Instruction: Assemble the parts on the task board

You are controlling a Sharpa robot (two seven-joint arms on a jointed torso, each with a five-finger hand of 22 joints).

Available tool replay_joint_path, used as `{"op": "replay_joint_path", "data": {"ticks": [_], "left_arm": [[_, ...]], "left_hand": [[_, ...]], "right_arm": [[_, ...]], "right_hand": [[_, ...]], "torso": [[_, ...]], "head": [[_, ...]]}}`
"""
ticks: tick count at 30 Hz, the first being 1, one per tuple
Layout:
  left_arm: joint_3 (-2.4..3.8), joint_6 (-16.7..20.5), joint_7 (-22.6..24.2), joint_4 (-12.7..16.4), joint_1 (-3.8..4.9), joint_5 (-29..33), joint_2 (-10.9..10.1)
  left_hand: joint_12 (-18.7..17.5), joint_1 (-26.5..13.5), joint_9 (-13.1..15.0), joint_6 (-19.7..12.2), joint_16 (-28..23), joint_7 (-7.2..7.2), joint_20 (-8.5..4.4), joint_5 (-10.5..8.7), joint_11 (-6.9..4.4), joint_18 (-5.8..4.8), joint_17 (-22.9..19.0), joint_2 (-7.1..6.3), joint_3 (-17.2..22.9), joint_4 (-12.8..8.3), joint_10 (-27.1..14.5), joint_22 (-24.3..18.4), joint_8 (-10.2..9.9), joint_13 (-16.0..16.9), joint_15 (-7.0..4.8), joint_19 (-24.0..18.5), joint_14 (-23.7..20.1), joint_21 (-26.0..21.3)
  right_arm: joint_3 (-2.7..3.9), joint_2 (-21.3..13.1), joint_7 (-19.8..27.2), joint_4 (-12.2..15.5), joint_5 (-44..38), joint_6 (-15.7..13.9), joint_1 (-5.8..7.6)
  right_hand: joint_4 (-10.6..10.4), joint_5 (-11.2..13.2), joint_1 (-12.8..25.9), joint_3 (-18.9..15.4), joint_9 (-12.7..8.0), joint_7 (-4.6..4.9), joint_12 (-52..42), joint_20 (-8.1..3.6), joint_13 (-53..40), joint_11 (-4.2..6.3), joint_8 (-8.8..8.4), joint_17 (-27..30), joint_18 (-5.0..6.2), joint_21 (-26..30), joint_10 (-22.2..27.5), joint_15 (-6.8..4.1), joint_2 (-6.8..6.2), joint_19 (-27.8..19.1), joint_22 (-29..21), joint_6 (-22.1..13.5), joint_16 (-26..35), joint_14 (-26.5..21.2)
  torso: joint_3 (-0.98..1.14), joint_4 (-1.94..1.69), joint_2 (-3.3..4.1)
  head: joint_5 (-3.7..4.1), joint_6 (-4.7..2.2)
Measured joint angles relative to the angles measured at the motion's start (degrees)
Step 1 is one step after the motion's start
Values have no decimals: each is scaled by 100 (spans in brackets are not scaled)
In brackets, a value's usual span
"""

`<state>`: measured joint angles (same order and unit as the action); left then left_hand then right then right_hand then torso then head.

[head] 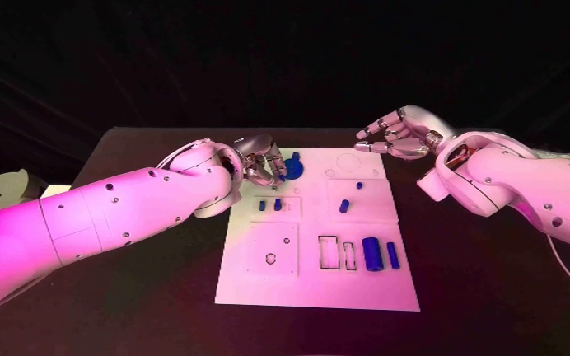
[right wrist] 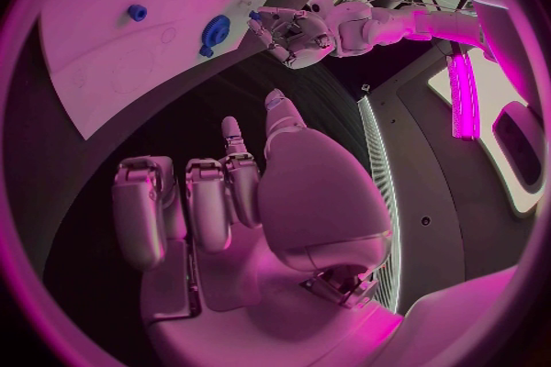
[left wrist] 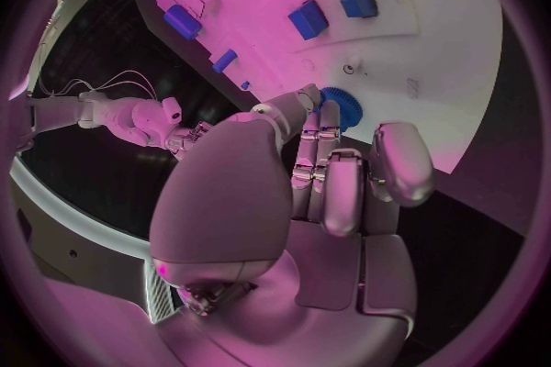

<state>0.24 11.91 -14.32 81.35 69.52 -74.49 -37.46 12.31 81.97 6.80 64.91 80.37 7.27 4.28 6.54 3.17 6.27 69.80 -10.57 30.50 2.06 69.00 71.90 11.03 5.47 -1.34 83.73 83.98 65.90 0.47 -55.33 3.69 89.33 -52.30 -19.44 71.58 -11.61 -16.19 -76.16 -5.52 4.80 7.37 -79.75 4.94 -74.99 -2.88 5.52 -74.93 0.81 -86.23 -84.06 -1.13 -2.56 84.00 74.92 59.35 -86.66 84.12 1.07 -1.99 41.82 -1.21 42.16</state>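
Hovering over the task board (head: 319,290) at its 11 o'clock corner, the left hand (head: 261,165) has fingertips right at a blue gear (head: 293,166); can't tell if it's actually gripping it. Right hand (head: 398,135) hangs off the 1 o'clock corner, fingers curled, holding nothing. Small blue parts (head: 373,254) sit toward 4 o'clock.

head cam: I look down on the worktop (head: 142,306) from above | wrist cams: close behind each hand's fingers (left wrist: 344,193) | all share the task board (head: 357,290)
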Motion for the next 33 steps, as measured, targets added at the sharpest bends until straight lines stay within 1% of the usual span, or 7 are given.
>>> {"op": "replay_joint_path", "data": {"ticks": [3, 8, 12, 17, 25, 33], "left_arm": [[-12, -42, -30, -40, 2, 34, -16], [-66, -151, -91, -110, 0, 68, -18], [-91, -255, -135, -142, -9, 83, -19], [-100, -354, -164, -148, -11, 90, -54], [-98, -401, -179, -144, -7, 87, -69], [-98, -406, -188, -156, -10, 81, -53]], "left_hand": [[0, 1, -1, 0, 0, 0, 0, 0, 0, 1, 0, 0, 0, 0, 0, 0, 0, 0, 0, 0, 0, 0], [0, -28, -2, -1, 0, -1, 0, 0, 0, 0, -10, -29, 0, 0, 0, -1, -1, 0, 0, 0, 0, 0], [-34, -27, -2, -1, 0, -1, 0, 0, 0, 0, -19, -29, 0, 0, 0, 5, -1, -6, 0, 0, 0, 0], [-36, -27, -5, -2, 0, -1, 0, 0, 16, 0, -33, -29, 0, 0, 16, 5, -24, -6, 0, 0, 0, 0], [-36, -51, -8, -3, 0, -2, 0, 0, 20, 0, -45, -53, 0, 0, 20, 5, -33, -5, 0, 0, 0, 0], [-36, -51, -9, -3, 0, -3, 0, 0, 20, 1, -45, -53, 0, 0, 20, 5, -33, -6, 0, 0, 0, 0]], "right_arm": [[0, 0, 0, 0, 0, 1, 0], [0, -3, -1, 0, 1, 1, 0], [0, -3, -1, 1, 1, 1, 0], [0, -5, -1, 1, 2, 1, 0], [0, -5, -2, 3, 2, 1, 0], [0, -4, -2, 4, 3, 1, 0]], "right_hand": [[0, 0, 0, 0, 0, 0, 0, 0, 0, 0, 0, 0, 0, 0, 0, 0, 0, 0, 0, 0, 0, 0], [0, 0, 0, 0, -1, 0, 0, 0, 0, 0, 0, 1, 0, 0, 0, 0, 0, 0, 0, 0, 0, 0], [0, 0, 0, 0, -1, 0, 0, 0, 0, 0, 0, 1, 0, 0, 0, 0, 0, 0, 0, 0, 0, 0], [0, 0, 0, 0, -1, 0, 0, 0, 0, 0, 0, 1, 0, 0, 0, 0, 0, 0, -1, 0, 0, 0], [0, 0, 0, 0, -2, 0, 0, 0, 0, 0, 0, 1, 0, 0, 0, 0, 0, 0, -1, 0, 0, 0], [0, 0, 0, 0, -2, 0, 0, 0, 0, 0, 0, 2, 0, 0, 0, 0, 0, 0, 3, 0, 0, 0]], "torso": [[-1, 3, 0], [-1, 4, 3], [-1, 4, 3], [-1, 7, 3], [-1, 8, 2], [0, 8, 1]], "head": [[-7, 8], [-20, 25], [-18, 44], [-61, 70], [-86, 82], [-91, 82]]}}
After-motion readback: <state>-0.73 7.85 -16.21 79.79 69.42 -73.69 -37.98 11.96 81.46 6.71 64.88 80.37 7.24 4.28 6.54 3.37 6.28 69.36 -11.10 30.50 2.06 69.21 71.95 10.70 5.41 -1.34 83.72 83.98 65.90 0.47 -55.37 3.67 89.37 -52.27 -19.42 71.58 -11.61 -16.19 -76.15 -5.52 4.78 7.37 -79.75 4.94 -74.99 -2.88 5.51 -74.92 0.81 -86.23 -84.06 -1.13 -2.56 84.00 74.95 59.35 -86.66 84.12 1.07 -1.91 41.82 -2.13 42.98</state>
